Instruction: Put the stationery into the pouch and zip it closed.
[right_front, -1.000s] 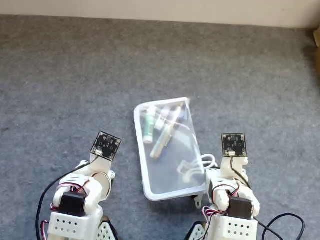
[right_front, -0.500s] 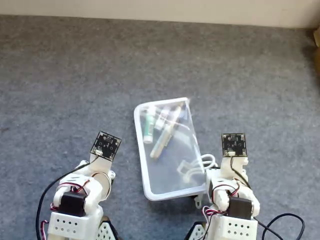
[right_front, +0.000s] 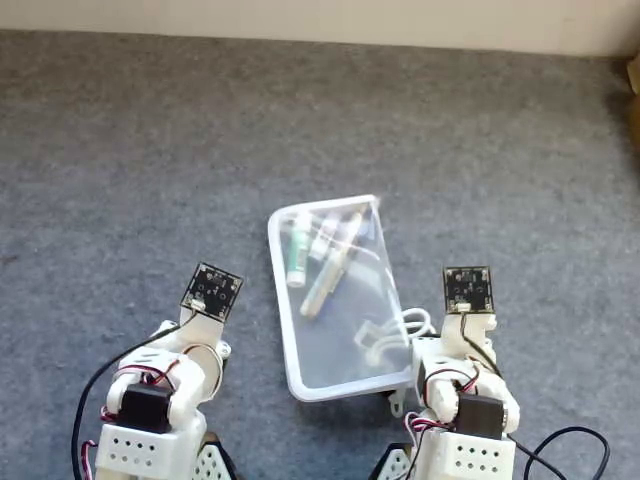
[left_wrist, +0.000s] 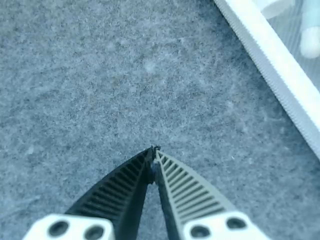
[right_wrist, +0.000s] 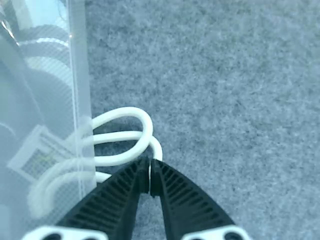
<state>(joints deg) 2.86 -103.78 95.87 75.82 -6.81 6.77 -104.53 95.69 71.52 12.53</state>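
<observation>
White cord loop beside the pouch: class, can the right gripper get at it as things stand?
Probably yes: the white cord loop lies past the pouch edge, on open carpet right at the shut right gripper.

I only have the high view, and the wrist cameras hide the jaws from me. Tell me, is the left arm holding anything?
Observer: No. The left gripper has its jaws shut on nothing. It sits over bare carpet, beside the pouch edge.
Operator: And the right one?
Observer: The right gripper also has its jaws shut. The tips are right at the loop of white cord that lies outside the pouch's edge.
Operator: Is it pinching that cord?
Observer: I cannot tell, because the tips cover the spot where they meet the loop.
</observation>
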